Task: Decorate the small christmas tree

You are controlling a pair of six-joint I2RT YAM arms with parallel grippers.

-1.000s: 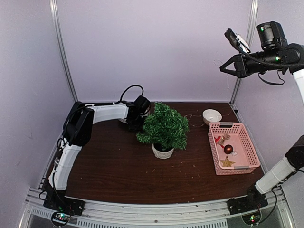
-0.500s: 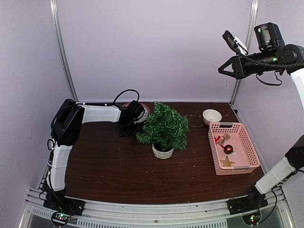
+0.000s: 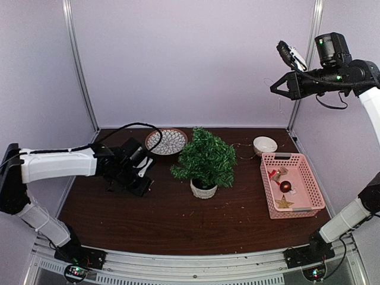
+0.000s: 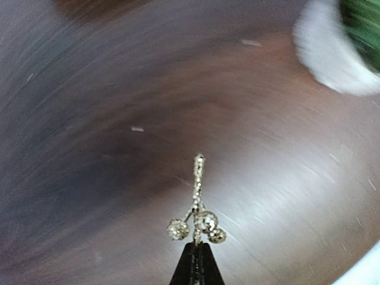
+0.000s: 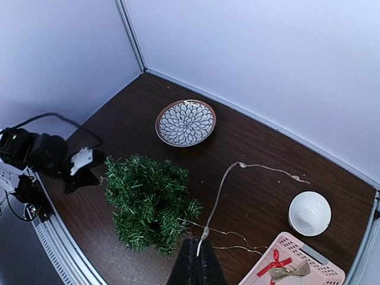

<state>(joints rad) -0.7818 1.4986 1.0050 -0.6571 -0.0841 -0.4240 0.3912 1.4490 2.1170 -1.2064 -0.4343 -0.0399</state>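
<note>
The small christmas tree (image 3: 205,157) stands in its white pot (image 3: 203,190) mid-table; the right wrist view looks down on its bushy top (image 5: 151,202). My left gripper (image 3: 145,183) is low over the table just left of the tree, shut on a glittery gold sprig with three little balls (image 4: 199,221). The pot's white edge (image 4: 332,59) blurs at the upper right of the left wrist view. My right gripper (image 3: 274,88) hangs high at the back right, shut on a thin wire light string (image 5: 221,190) that trails down to the table near the bowl.
A patterned plate (image 3: 166,141) lies behind the tree at the back left. A white bowl (image 3: 265,145) sits at the back right. In front of it a pink basket (image 3: 266,184) holds a red bow, a brown ball and a gold star.
The left arm has swung from the plate behind the tree out to the left front, and its jaws have shut on the gold sprig. The right gripper drifted slightly left.
</note>
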